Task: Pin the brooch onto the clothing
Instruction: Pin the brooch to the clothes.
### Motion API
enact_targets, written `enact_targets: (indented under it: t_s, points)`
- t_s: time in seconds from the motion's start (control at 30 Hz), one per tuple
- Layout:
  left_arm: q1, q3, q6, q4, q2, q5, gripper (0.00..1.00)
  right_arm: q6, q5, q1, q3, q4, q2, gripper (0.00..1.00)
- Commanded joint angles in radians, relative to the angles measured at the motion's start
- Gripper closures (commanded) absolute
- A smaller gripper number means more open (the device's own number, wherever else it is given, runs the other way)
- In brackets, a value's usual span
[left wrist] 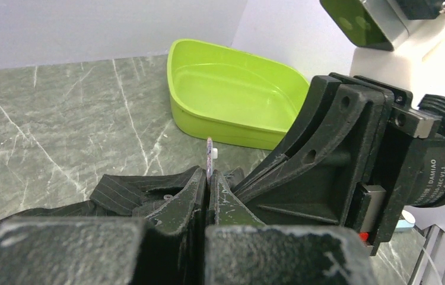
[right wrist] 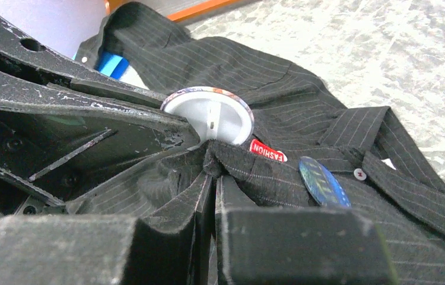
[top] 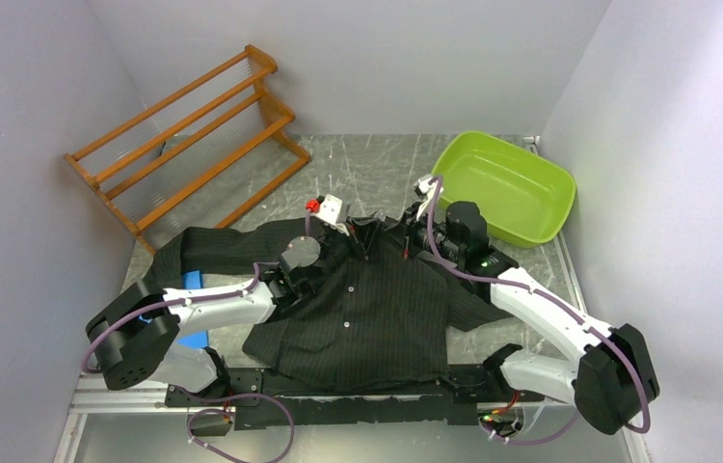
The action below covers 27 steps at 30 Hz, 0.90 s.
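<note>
1. The left gripper has its jaws shut tight on the brooch. The brooch is a flat round badge with a white plastic back and a small peg in the middle.
2. The right gripper has its jaws pinched on a bunched-up fold of the shirt, right below the brooch.
3. The shirt lies spread on the table with its collar at 12 o'clock. The brooch is up near the collar.
4. I think the fold should be held up firm. Then the pin can go slowly through the top layer only, with the badge held straight.
5. The cloth is soft, black and thin-striped, and it wrinkles. A red label sits at 4 o'clock from the brooch. A shiny blue badge lies farther that way.
</note>
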Motion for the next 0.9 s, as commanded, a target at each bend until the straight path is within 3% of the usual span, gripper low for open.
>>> enact_targets:
  t_s: [0.0, 0.2, 0.27, 0.3, 0.37, 0.43, 0.53, 0.67, 0.87]
  points:
    - [-0.005, 0.037, -0.028, 0.062, -0.025, 0.041, 0.97, -0.043, -0.080, -0.001, 0.068, -0.015, 0.024, 0.93]
    - [-0.005, 0.031, -0.043, 0.085, -0.020, 0.044, 0.97, -0.048, -0.065, -0.001, 0.078, -0.035, 0.024, 0.93]
    - [-0.005, 0.027, -0.050, 0.089, -0.025, 0.042, 0.97, -0.057, -0.058, 0.000, 0.075, -0.041, 0.018, 0.88]
    - [-0.004, 0.023, -0.056, 0.093, -0.027, 0.040, 0.97, -0.062, -0.050, -0.001, 0.068, -0.043, 0.009, 0.80]
    - [0.003, 0.012, -0.065, 0.104, -0.034, 0.043, 0.97, -0.066, -0.023, -0.002, 0.052, -0.048, -0.017, 0.54]
    - [0.016, 0.002, -0.067, 0.101, -0.047, 0.054, 0.97, -0.074, -0.015, -0.005, 0.027, -0.040, -0.054, 0.34]
    - [0.033, -0.001, -0.066, 0.060, -0.067, 0.068, 0.97, -0.074, -0.055, -0.026, -0.029, 0.007, -0.124, 0.14]
    - [0.052, -0.010, -0.054, 0.035, -0.092, 0.128, 0.97, -0.043, -0.138, -0.079, -0.077, 0.090, -0.208, 0.07]
    - [0.084, -0.041, -0.037, 0.007, -0.163, 0.243, 0.98, 0.019, -0.320, -0.178, -0.094, 0.231, -0.240, 0.06]
